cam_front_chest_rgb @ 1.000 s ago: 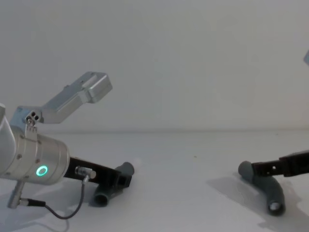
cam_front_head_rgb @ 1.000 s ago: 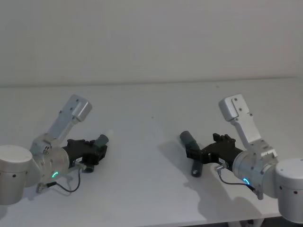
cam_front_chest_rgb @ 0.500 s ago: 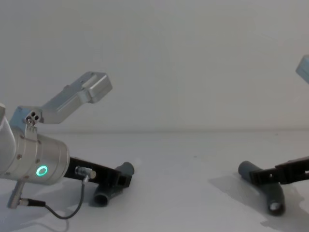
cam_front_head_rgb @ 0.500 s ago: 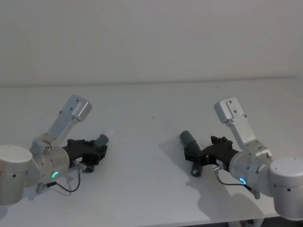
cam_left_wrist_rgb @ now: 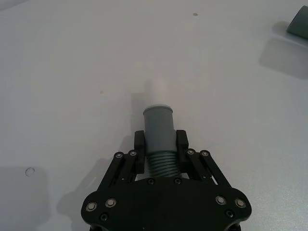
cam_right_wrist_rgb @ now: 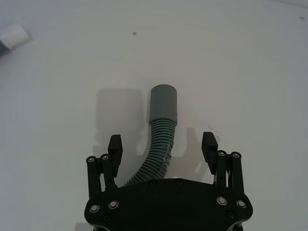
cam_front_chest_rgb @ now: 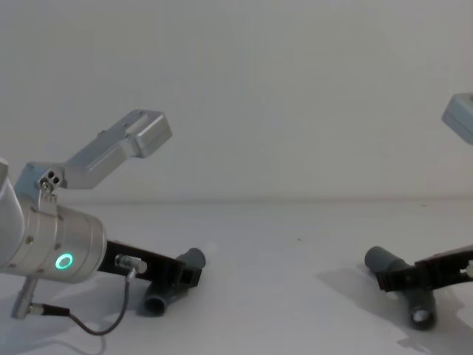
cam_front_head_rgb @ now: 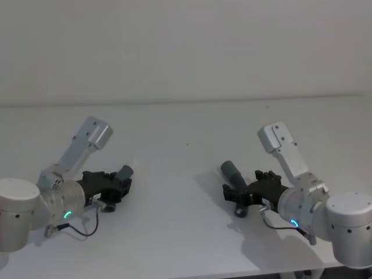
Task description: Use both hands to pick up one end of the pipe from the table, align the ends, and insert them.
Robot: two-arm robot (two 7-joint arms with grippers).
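Note:
The pipe lies in two pieces on the white table (cam_front_head_rgb: pixel 174 232). My left gripper (cam_left_wrist_rgb: pixel 160 144) is shut on the ribbed part of the left piece (cam_left_wrist_rgb: pixel 159 126), whose narrower cuff with a white tip (cam_left_wrist_rgb: pixel 156 90) points forward. From the head, this gripper (cam_front_head_rgb: pixel 118 187) rests low at the left. My right gripper (cam_right_wrist_rgb: pixel 162 143) is open, its fingers (cam_right_wrist_rgb: pixel 114 146) standing well apart on either side of the right piece's ribbed hose (cam_right_wrist_rgb: pixel 160 149). That piece's wide grey socket (cam_right_wrist_rgb: pixel 163 106) points away from the palm. The right piece (cam_front_head_rgb: pixel 232 171) lies flat under the right gripper (cam_front_head_rgb: pixel 235 195).
A blank wall rises behind the table's far edge (cam_front_head_rgb: pixel 186 102). Bare white surface separates the two pieces. The left wrist's cable (cam_front_chest_rgb: pixel 96 325) loops onto the table. The other piece's socket (cam_left_wrist_rgb: pixel 299 21) shows far off in the left wrist view.
My right arm has come down and moved left, bringing its open fingers around the right pipe piece. The left arm and its piece have stayed still.

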